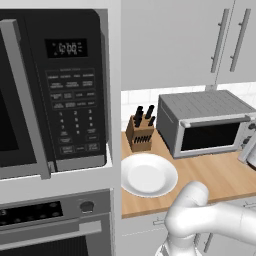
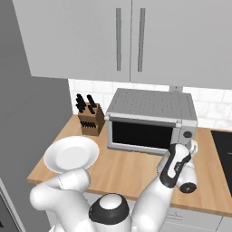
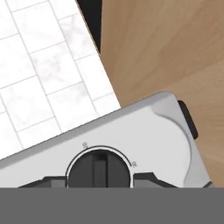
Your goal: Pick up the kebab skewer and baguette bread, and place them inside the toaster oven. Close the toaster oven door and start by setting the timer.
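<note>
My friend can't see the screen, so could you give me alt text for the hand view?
A dark round dial on the grey toaster oven sits right in front of the camera, with the claw open around it. Behind lie white wall tiles and a wooden counter.

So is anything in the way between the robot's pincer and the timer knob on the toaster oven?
Nothing visible is. In the hand view the dark timer knob on the toaster oven sits right at the pincer, its fingertips on either side of the knob. The toaster oven door is already shut.
</note>
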Robot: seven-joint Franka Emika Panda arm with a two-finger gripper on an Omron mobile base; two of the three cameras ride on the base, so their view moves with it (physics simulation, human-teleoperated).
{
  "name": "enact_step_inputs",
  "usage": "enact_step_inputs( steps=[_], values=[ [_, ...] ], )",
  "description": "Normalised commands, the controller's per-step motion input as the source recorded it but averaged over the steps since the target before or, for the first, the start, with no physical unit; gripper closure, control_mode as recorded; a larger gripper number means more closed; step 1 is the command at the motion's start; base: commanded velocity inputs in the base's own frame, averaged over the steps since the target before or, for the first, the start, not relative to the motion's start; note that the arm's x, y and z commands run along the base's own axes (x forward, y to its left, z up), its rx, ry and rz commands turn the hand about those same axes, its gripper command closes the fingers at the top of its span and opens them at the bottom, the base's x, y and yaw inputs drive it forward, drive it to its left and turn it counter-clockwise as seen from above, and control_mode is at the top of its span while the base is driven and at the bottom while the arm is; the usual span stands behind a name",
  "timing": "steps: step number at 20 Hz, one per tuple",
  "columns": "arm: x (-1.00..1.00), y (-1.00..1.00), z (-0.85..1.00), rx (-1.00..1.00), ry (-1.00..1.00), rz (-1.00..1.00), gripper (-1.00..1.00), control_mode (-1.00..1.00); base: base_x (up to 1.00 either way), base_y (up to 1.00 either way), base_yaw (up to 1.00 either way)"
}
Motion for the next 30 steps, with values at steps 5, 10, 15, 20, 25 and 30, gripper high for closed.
enact_step_inputs(
  steps=[5, 10, 15, 20, 25, 30],
  values=[
    [0.12, -0.10, 0.17, 0.45, 0.10, -0.09, 1.00, -1.00, 0.00, 0.00, 0.00],
    [0.00, -0.25, 0.16, 0.51, 0.13, -0.09, 1.00, -1.00, 0.00, 0.00, 0.00],
    [0.00, -0.24, 0.18, 0.54, 0.13, -0.09, 1.00, -1.00, 0.00, 0.00, 0.00],
    [0.00, -0.25, 0.05, 0.55, 0.04, -0.07, 1.00, -1.00, 0.00, 0.00, 0.00],
    [0.15, -0.29, 0.04, 0.57, 0.00, -0.08, 1.00, -1.00, 0.00, 0.00, 0.00],
    [0.28, -0.32, 0.03, 0.52, 0.00, -0.11, 1.00, -1.00, 0.00, 0.00, 0.00]
  ],
)
